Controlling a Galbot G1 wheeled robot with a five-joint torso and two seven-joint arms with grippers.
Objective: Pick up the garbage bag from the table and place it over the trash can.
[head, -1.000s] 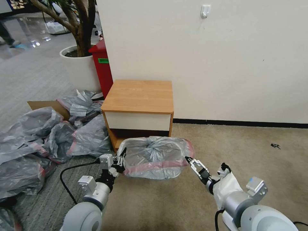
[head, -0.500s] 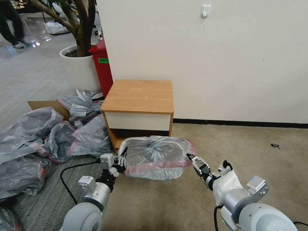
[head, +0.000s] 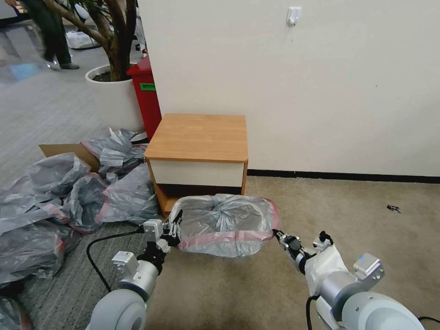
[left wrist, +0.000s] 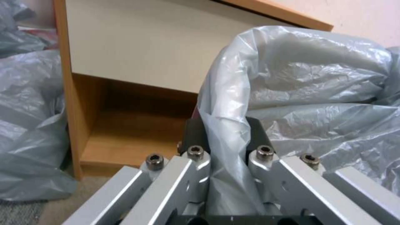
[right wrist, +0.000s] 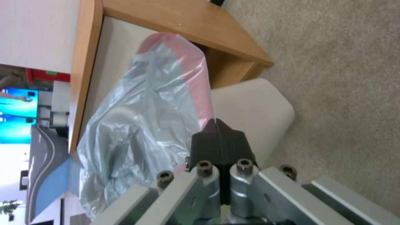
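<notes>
The garbage bag (head: 220,220), grey with a pink-red band, is stretched across the trash can on the floor in front of the table (head: 197,133). In the head view the bag hides the trash can. My left gripper (head: 175,228) is shut on the bag's left edge; in the left wrist view the plastic (left wrist: 312,78) runs between the fingers of the left gripper (left wrist: 225,125). My right gripper (head: 276,233) is at the bag's right corner. Its pads, seen in the right wrist view (right wrist: 217,123), are pressed together at the pink band (right wrist: 196,81), beside the beige wall of the trash can (right wrist: 254,103).
A heap of grey plastic bags (head: 55,201) and a cardboard box (head: 68,149) lie to the left. A red cabinet (head: 146,96) and a white plant pot (head: 112,98) stand behind the table. A black cable (head: 91,247) runs by my left arm. Open carpet (head: 357,215) lies to the right.
The right gripper's fingers have closed at the bag's right corner and it has shifted slightly down and back. The left gripper has held still on the bag.
</notes>
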